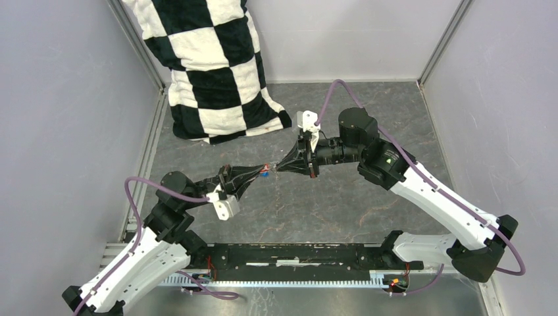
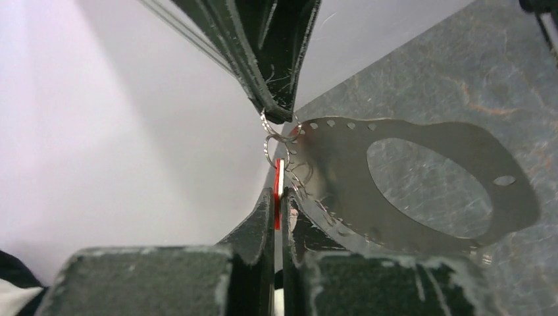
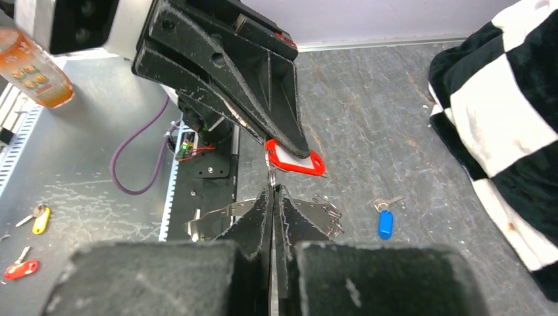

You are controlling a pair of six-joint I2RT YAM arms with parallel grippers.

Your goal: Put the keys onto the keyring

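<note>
My left gripper (image 2: 278, 197) is shut on the red key's plastic head (image 2: 278, 187), seen edge-on; in the right wrist view the red head (image 3: 296, 162) hangs from the left fingertips (image 3: 293, 135). My right gripper (image 3: 272, 192) is shut tip to tip against it on a small wire ring (image 3: 270, 176) at the red key's end; this ring also shows in the left wrist view (image 2: 271, 143). The keyring (image 2: 408, 135), a flat grey hoop with an oval opening, hangs in the air at their tips. The blue key (image 3: 385, 222) lies on the table. In the top view both grippers (image 1: 263, 170) (image 1: 280, 166) meet mid-table.
A black-and-white checkered cloth (image 1: 210, 66) lies at the back left and shows in the right wrist view (image 3: 500, 112). An orange bottle (image 3: 33, 66), a yellow key (image 3: 41, 220) and another red key (image 3: 20, 268) sit on the grey metal ledge beyond the rail.
</note>
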